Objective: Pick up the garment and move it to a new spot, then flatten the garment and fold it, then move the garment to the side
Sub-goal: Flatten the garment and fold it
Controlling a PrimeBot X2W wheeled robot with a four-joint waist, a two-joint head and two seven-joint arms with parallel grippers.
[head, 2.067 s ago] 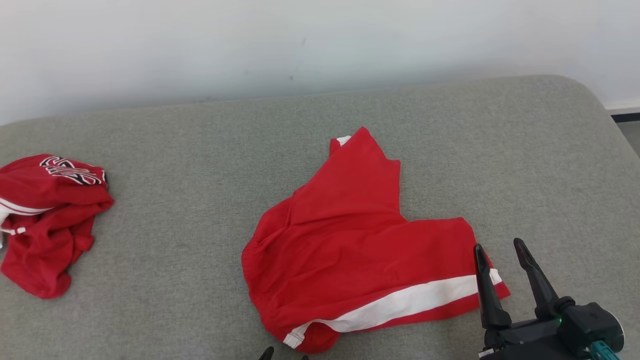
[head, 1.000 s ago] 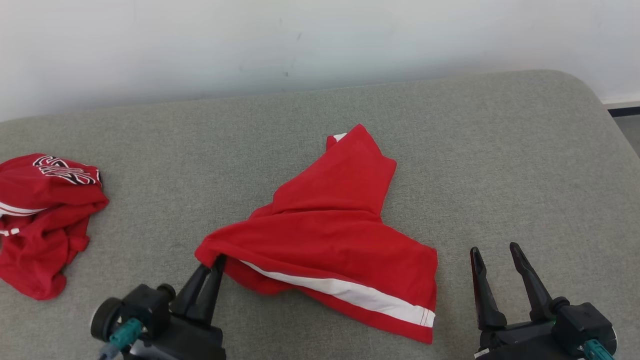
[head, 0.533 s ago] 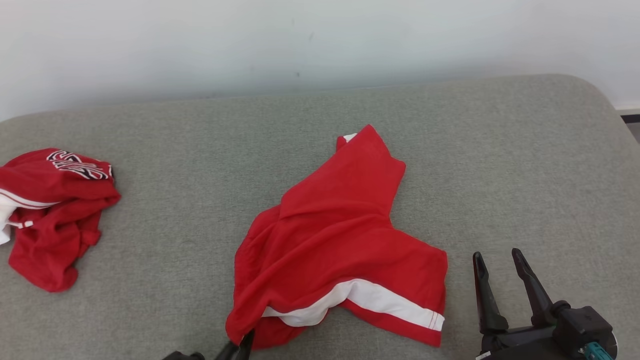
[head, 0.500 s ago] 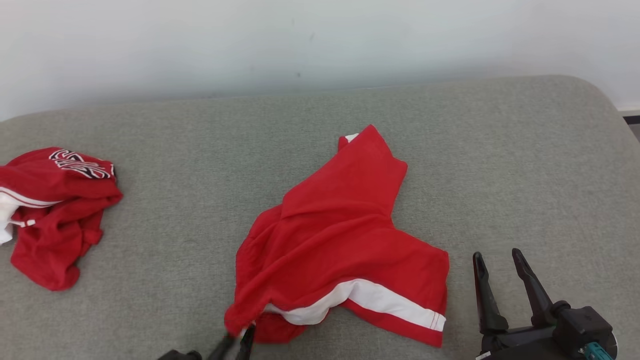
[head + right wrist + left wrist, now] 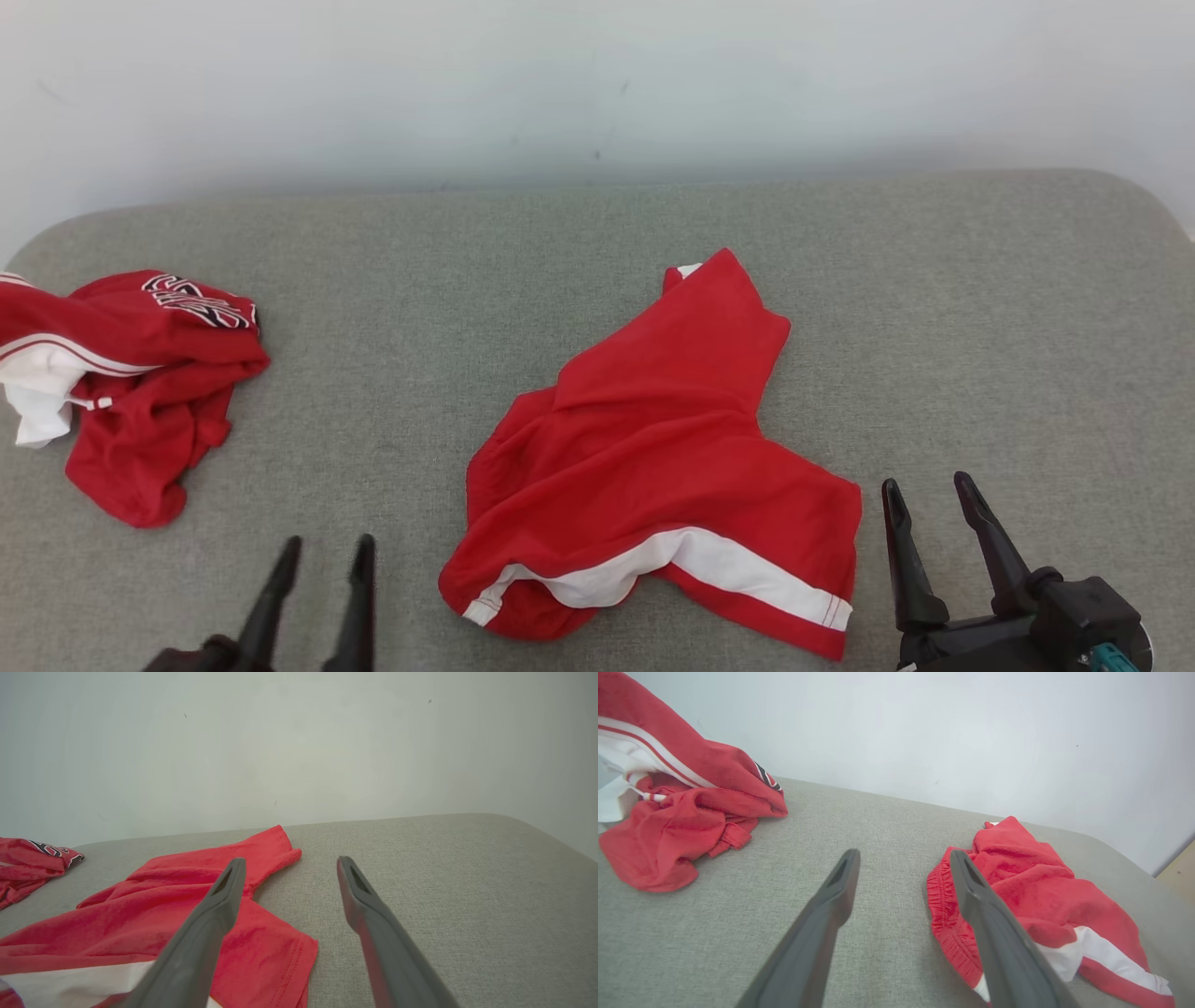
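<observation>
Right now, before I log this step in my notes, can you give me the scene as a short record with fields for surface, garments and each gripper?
surface: grey upholstered cushion, with a white wall behind it
target garment: red shorts with a white side stripe, rumpled at centre, not flat or folded
other garment: crumpled red jersey with black-and-white lettering, far left
left gripper: open, empty, left of the shorts and apart from them
right gripper: open, empty, just right of the shorts' hem
</observation>
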